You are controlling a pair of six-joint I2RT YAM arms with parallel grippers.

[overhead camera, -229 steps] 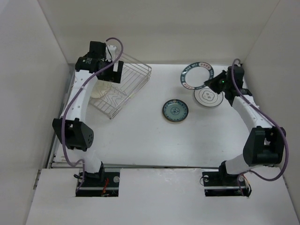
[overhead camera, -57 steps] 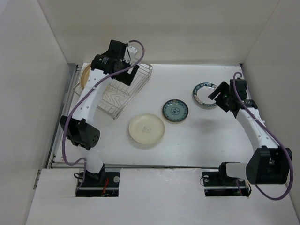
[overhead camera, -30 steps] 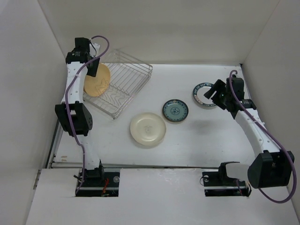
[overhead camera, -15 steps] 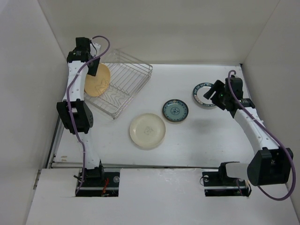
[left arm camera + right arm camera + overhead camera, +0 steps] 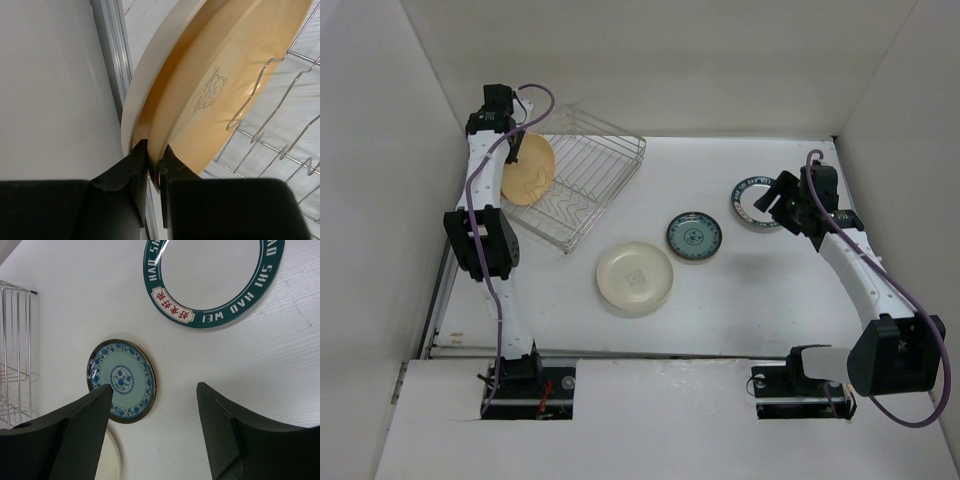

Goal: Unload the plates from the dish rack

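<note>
Nearest to the arm bases, the cream plate lies flat on the tabletop, well apart from the rack, so I judge it is already unloaded. A little farther and to the right lies the teal patterned plate, also flat, and beyond it, near the right wall, the white plate with the dark lettered rim. The right pincer hangs above this white plate with its fingers wide apart and nothing between them. It seems only to wait there, out of the way of the other arm. At the far left stands the dish rack, and in its left end the tan plate leans on edge against the zigzag wires, which are made to keep a plate standing in this way. The left arm reaches to the far corner, and the left pincer is clamped on the rim of this plate, one finger on each face. I think the rim is the only part that can be pinched while the plate stands in the wires. In the left wrist view a pale rim shows just behind the tan plate, but I cannot tell if it is a second plate. The next move will probably be a straight lift, so that the plate does not catch the wires.
</note>
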